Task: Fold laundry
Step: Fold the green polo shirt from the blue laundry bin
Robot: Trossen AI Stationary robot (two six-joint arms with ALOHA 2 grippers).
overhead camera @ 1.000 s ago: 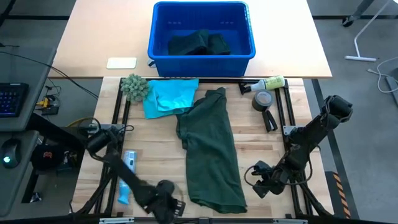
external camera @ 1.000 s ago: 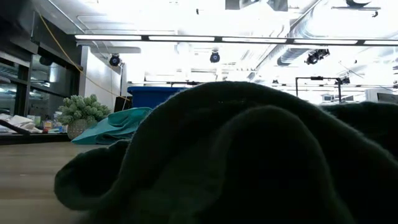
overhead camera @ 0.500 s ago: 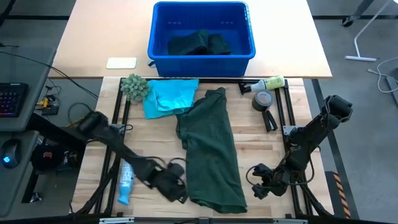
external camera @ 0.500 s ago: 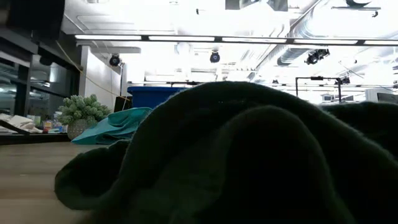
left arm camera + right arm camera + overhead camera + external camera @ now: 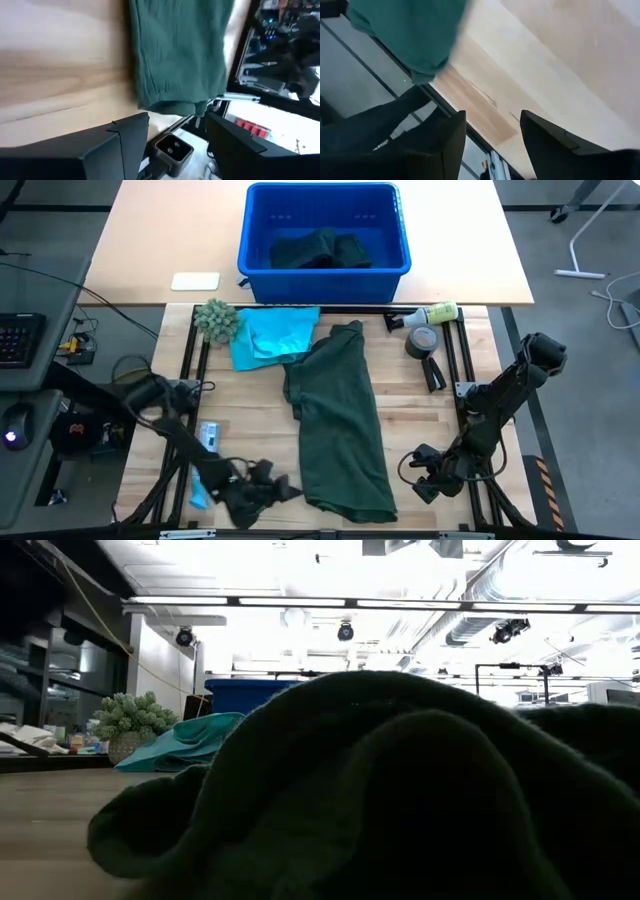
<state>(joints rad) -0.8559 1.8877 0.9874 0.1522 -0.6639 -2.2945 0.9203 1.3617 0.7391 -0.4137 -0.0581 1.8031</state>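
Big dark green shirt [image 5: 340, 420] is laid out long down the middle of the table [image 5: 440, 405], turquoise shirt [image 5: 272, 335] tucked at its top corner. Blue bin [image 5: 325, 228] behind holds more dark green laundry [image 5: 320, 250]. Left end effector [image 5: 262, 490] and right end effector [image 5: 425, 480] flank the hem, both partly open, holding nothing.

Two dark, matte arms of jointed links

The left arm [image 5: 170, 442] and right arm [image 5: 497, 408] are black, built of slim tubes and rounded joint housings, with thin black cables looping beside them; each ends in blocky, flat-faced black fingers [image 5: 107, 150].
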